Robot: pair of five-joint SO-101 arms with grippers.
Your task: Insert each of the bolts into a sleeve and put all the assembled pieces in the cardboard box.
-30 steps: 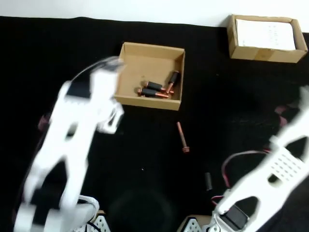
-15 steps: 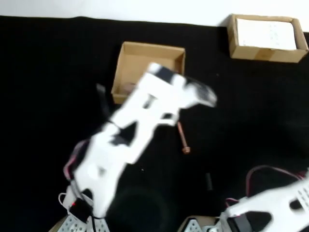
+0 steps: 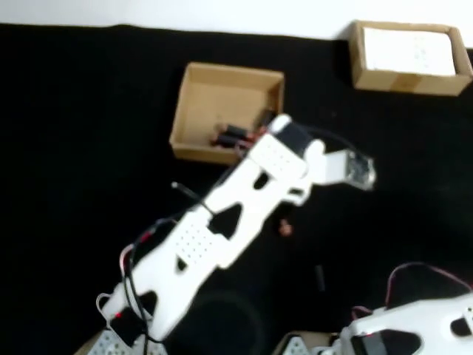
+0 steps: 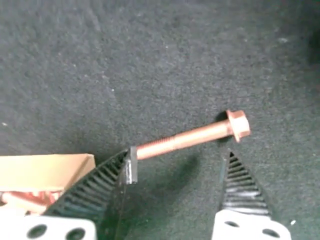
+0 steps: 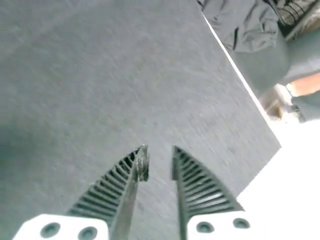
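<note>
Left end effector (image 4: 180, 156): jaws spread wide and empty, low over the black worktop (image 4: 150, 60). A copper bolt (image 4: 192, 137) lies flat just ahead of the tips, one tip at its threaded end and the other near its hex head, neither clearly gripping.
Right end effector (image 5: 159, 152): jaws drawn to a narrow gap with nothing between them, above bare worktop near the cloth's edge.
Left arm (image 3: 222, 214): stretched diagonally across the worktop in the high view, its wrist just beside the near corner of the cardboard box (image 3: 194, 111).
Sleeve (image 3: 319, 277): one dark sleeve lies alone, near the bolt but apart from it, toward the arms' bases.
Box contents: a small cluster of assembled pieces (image 3: 235, 135) – partly hidden by the arm.
Progress: most of the job looks done – one bolt and one sleeve appear left to be joined and boxed.
Second carton (image 3: 403, 80): it holds a white sheet at the far corner, well apart.
</note>
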